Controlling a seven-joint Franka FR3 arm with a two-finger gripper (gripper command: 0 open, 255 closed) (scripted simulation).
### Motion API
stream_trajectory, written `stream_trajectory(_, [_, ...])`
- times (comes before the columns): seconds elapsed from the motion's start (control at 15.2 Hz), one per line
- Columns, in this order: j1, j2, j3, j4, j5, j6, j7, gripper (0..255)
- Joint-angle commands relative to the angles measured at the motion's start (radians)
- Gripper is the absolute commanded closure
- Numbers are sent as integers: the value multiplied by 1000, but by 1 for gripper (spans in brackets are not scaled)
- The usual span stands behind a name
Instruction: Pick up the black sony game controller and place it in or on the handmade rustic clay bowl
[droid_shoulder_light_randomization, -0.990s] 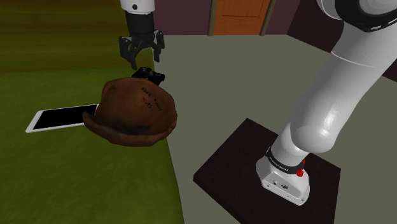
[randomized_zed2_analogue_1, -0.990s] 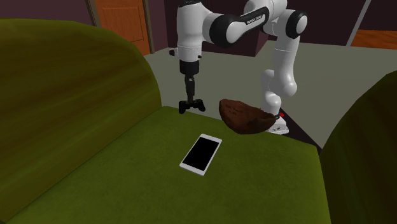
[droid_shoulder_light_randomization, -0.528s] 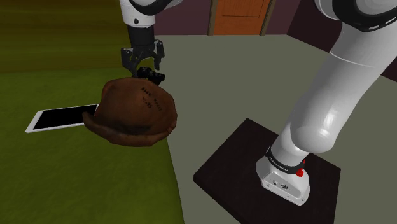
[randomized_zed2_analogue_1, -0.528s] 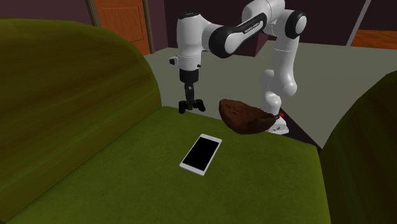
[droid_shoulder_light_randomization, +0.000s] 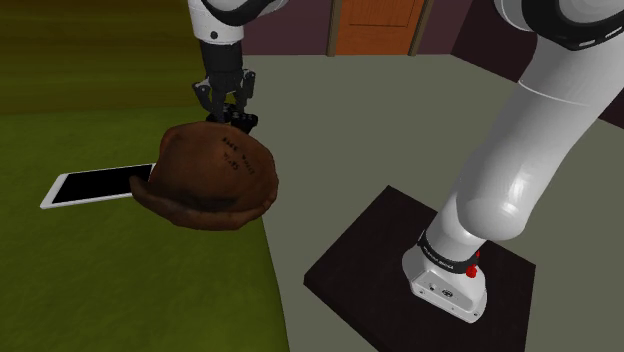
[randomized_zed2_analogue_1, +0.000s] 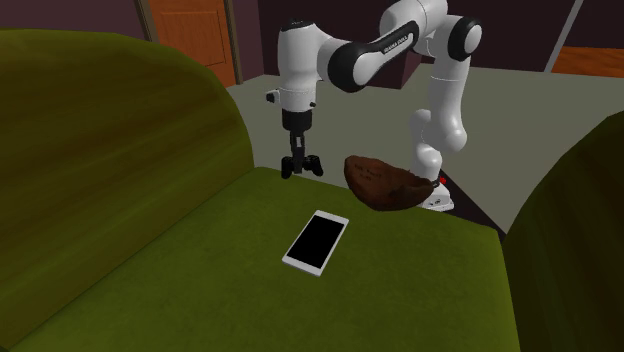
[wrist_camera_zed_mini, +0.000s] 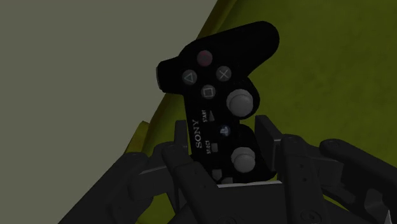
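The black Sony game controller (wrist_camera_zed_mini: 219, 89) lies at the edge of the green sofa seat, and my gripper (wrist_camera_zed_mini: 226, 143) is shut on its middle, one finger on each side by the thumbsticks. In the shoulder view the gripper (droid_shoulder_light_randomization: 226, 103) stands upright over the controller (droid_shoulder_light_randomization: 243, 121), just behind the brown rough bowl (droid_shoulder_light_randomization: 212, 175). The second exterior view has the gripper (randomized_zed2_analogue_1: 296, 165) on the controller (randomized_zed2_analogue_1: 311, 163) to the left of the bowl (randomized_zed2_analogue_1: 385, 182), which rests tipped on the seat's edge.
A white-rimmed phone (randomized_zed2_analogue_1: 315, 241) with a black screen lies flat on the green sofa seat (randomized_zed2_analogue_1: 200, 290). The sofa's tall backrest (randomized_zed2_analogue_1: 90, 150) rises beside it. My base stands on a dark mat (droid_shoulder_light_randomization: 360, 250) on the grey floor. An orange door (droid_shoulder_light_randomization: 375, 25) is behind.
The gripper came down from above onto the controller, and its fingers, wide apart before, have closed on it. Bowl and phone have not moved.
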Motion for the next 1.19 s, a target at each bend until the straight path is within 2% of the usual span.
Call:
stream_trajectory(0.0, [0,0,0,0,0,0,0,255])
stream_trajectory(0.46, [0,0,0,0,0,0,0,255])
stream_trajectory(1.12, [1,-2,1,132,2,-134,-3,255])
